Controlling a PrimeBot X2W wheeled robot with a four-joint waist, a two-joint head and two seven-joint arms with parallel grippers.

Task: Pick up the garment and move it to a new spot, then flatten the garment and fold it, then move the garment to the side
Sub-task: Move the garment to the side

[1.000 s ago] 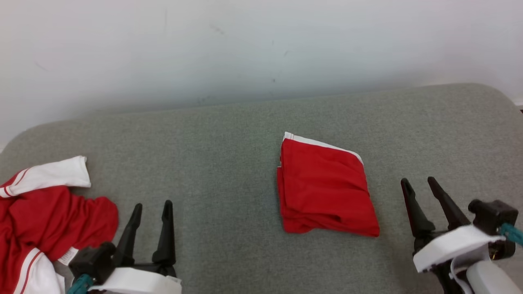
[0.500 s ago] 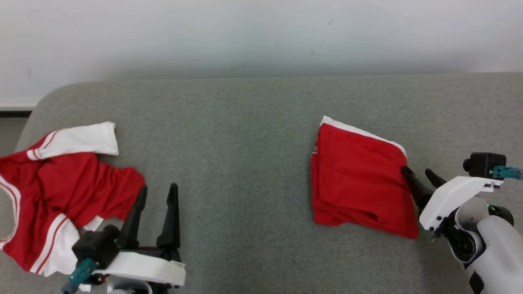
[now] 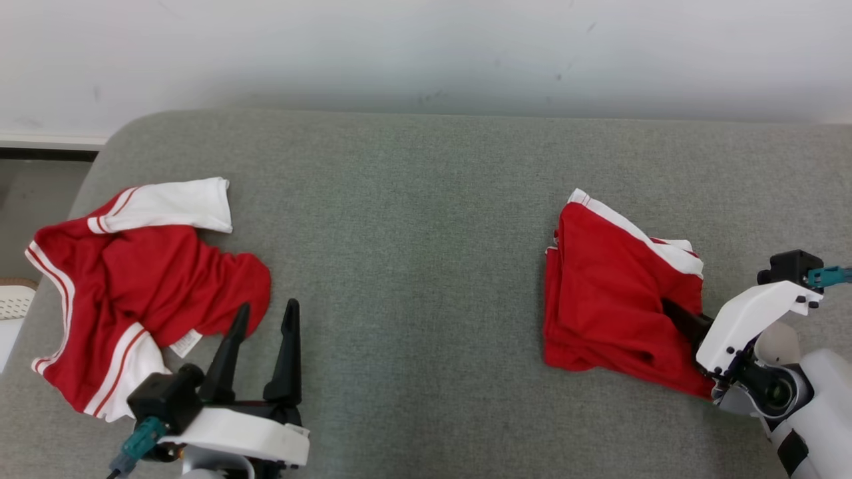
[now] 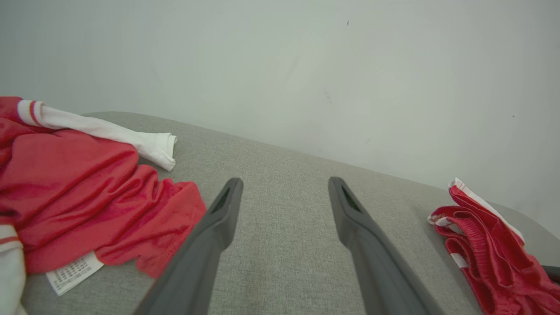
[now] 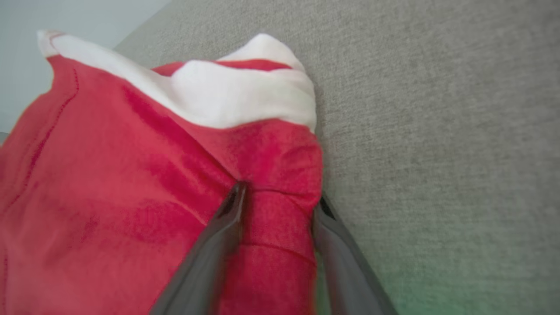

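Note:
The folded red garment [image 3: 612, 293] with white trim lies on the right of the grey cushioned surface [image 3: 413, 233]. My right gripper [image 3: 672, 309] reaches into its right edge, fingertips buried in cloth. In the right wrist view the right gripper [image 5: 278, 197] has both fingers pressed against a bunched red fold of the garment [image 5: 109, 175], with white trim just beyond the tips. My left gripper [image 3: 266, 309] stands open at the lower left with nothing between its fingers, and the left gripper [image 4: 284, 183] points across bare cushion, with the folded garment [image 4: 490, 249] at the far right.
A second red and white garment [image 3: 133, 279] lies crumpled at the left, just beside the left fingers, and its label [image 4: 72, 273] shows. The cushion's rounded left edge drops to the floor, where a white item [image 3: 13, 303] stands. A pale wall [image 3: 426, 53] backs the surface.
The camera has turned, shifting the whole picture. My right gripper has reached into the folded garment's right edge and narrowed on a fold, bunching it up. The left gripper stays open.

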